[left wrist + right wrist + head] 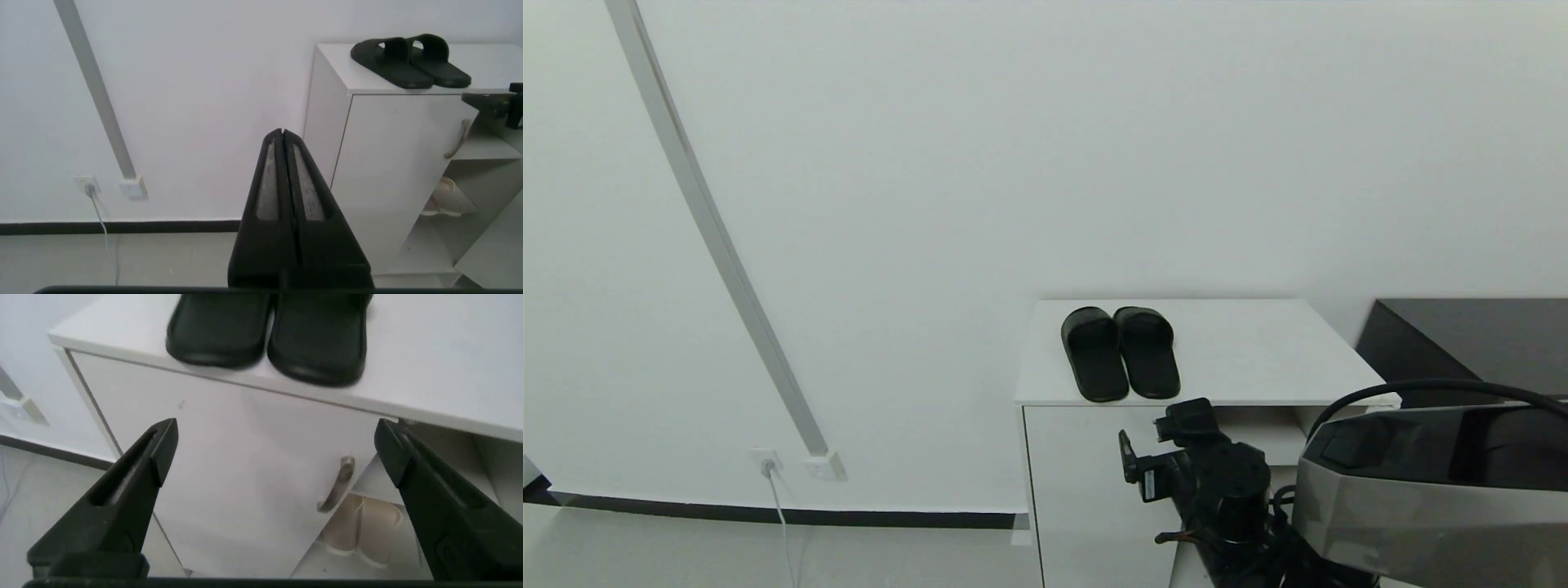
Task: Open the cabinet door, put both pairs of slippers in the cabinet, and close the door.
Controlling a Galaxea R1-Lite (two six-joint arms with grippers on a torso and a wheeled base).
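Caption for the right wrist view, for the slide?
Open right gripper faces the white cabinet: black slippers on top, beige slippers inside, by the door handle.

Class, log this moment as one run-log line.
black slippers: on top of cabinet | beige slippers: inside it | right gripper: open, facing door handle | left gripper: shut

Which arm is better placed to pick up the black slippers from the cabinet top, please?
Right, probably: the right claw is open and just below the black slippers on the cabinet, while the left claw is shut and farther back.
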